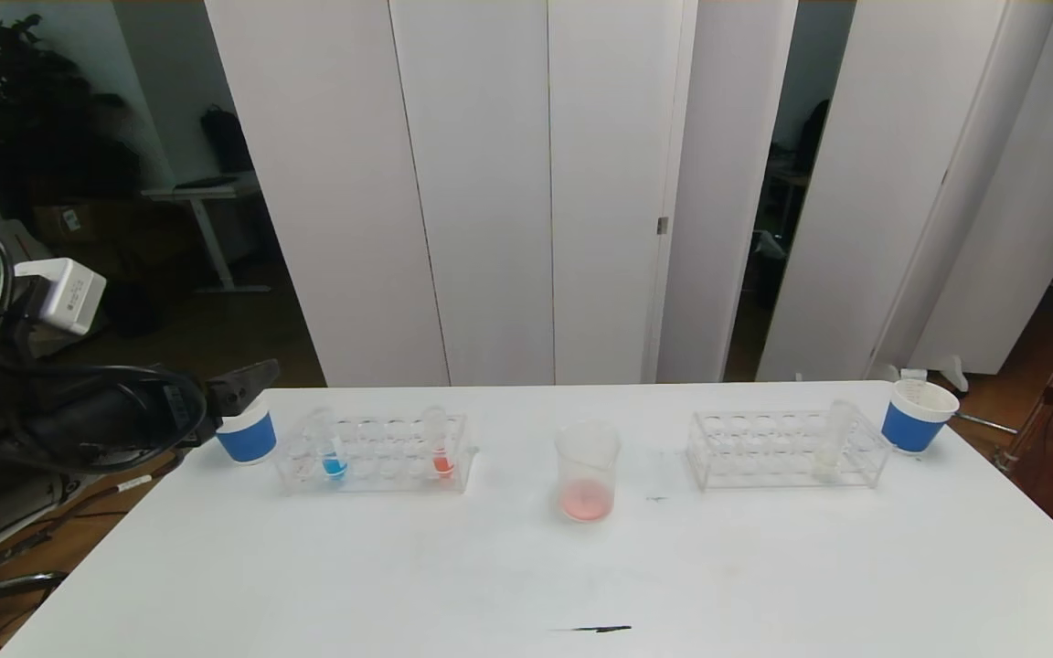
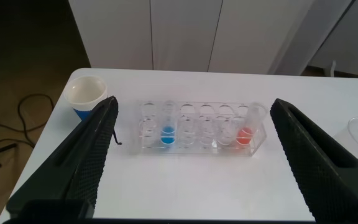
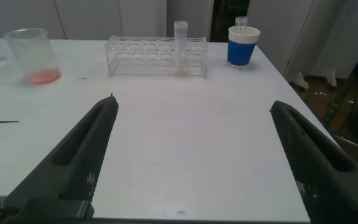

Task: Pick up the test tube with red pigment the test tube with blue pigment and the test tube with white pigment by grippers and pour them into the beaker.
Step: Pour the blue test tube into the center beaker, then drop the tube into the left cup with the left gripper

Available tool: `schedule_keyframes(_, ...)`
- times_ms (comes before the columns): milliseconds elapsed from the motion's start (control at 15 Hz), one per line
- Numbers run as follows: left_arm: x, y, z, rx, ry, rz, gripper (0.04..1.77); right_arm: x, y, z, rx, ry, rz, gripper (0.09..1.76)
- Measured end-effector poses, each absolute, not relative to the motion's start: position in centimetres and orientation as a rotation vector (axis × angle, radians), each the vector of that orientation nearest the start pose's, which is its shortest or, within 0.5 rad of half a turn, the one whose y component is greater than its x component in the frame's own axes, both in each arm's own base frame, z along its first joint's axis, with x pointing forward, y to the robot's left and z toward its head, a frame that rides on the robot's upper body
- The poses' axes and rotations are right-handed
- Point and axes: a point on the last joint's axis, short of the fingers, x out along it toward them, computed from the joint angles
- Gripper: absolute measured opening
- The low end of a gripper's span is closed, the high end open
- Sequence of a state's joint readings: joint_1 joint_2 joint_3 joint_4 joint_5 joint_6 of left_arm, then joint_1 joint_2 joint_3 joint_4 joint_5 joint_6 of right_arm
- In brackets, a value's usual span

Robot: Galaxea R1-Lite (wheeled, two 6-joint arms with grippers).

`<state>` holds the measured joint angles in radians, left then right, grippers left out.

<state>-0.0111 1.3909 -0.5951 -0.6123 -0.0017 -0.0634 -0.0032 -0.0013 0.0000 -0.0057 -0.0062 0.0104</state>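
A clear rack on the table's left holds the test tube with blue pigment and the test tube with red pigment, both upright. Between the two racks stands the beaker, with a little pinkish-red liquid at its bottom. A second rack on the right holds the test tube with white pigment. My left gripper hovers open off the table's left end, facing the left rack, with nothing between its fingers. My right gripper is open and empty over bare table, short of the white tube.
A blue-and-white paper cup stands just left of the left rack, right beside my left fingertip. Another cup with a small tube in it sits at the table's far right corner. White panels stand behind the table.
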Motion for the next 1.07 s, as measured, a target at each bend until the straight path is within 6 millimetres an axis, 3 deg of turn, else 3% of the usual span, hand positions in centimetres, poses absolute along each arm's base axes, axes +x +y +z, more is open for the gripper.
schedule_keyframes(133, 24.9, -0.3, 17.8, -0.061, 0.241, -0.004, 1.75, -2.3, 0.0, 7.6, 0.011, -0.007, -0.008, 1.75)
schedule_keyframes(333, 27.3, -0.6, 14.3, -0.056, 0.244, -0.005, 1.75, -2.3, 0.0, 7.6, 0.011, -0.007, -0.008, 1.75)
schedule_keyframes(600, 28.2, -1.2, 10.3, -0.068, 0.294, -0.015, 1.75, -2.3, 0.0, 7.6, 0.011, -0.007, -0.008, 1.75)
schedule_keyframes(1067, 30.3, -1.0, 6.3, -0.116, 0.336, 0.039, 1.75, -2.3, 0.0, 7.6, 0.011, -0.007, -0.008, 1.75)
